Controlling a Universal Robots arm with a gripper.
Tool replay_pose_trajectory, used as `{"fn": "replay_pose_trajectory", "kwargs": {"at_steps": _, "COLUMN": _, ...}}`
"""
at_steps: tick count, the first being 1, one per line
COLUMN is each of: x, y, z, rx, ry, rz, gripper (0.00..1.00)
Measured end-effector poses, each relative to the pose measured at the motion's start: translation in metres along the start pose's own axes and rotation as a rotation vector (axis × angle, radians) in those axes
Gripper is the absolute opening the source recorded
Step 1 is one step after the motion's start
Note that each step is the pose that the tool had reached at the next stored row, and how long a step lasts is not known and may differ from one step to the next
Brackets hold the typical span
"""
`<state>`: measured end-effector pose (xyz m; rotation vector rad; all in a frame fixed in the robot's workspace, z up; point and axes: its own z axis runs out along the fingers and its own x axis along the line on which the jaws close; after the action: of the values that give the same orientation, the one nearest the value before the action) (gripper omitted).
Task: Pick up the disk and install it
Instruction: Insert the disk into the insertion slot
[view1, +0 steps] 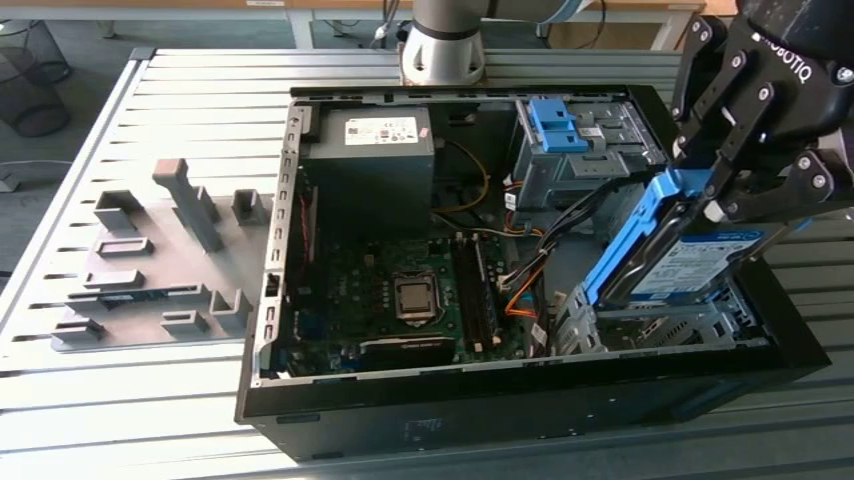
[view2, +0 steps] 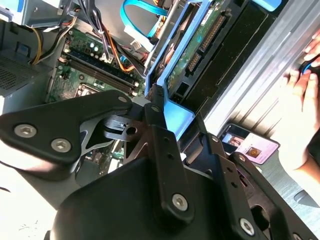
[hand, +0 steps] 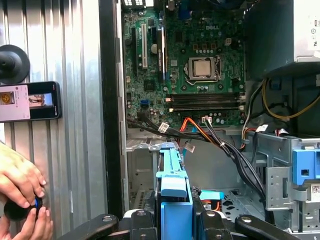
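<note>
The disk (view1: 694, 258), silver with a white-and-blue label and blue side rails, hangs tilted on edge with its lower end in the metal drive cage (view1: 654, 325) at the exterior view's right end of the open computer case (view1: 267, 300). My gripper (view1: 727, 200) is shut on its upper end. The second wrist view shows the disk's green circuit-board underside (view2: 200, 45) and a blue rail between my fingers (view2: 155, 100). In the first wrist view the disk's blue rail edge (hand: 172, 185) stands just ahead of my gripper (hand: 172, 220), over the cage floor.
A bare blue bracket (view1: 554, 125) sits in the far bay. The grey power supply box (view1: 380, 150), motherboard (hand: 200, 65) and loose cables (hand: 220, 140) fill the case. Grey fixtures (view1: 160, 260) stand on the slatted table. A person's hands (hand: 20, 185) and a phone (hand: 30, 100) are beside the case.
</note>
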<state>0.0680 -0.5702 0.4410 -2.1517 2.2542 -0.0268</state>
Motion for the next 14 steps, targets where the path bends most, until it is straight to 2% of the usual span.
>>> {"fn": "replay_pose_trajectory", "kwargs": {"at_steps": 14, "x": 0.0001, "y": 0.0002, "z": 0.0059, "rx": -0.0007, "ry": 0.0000, "rz": 0.000, "gripper": 0.36}}
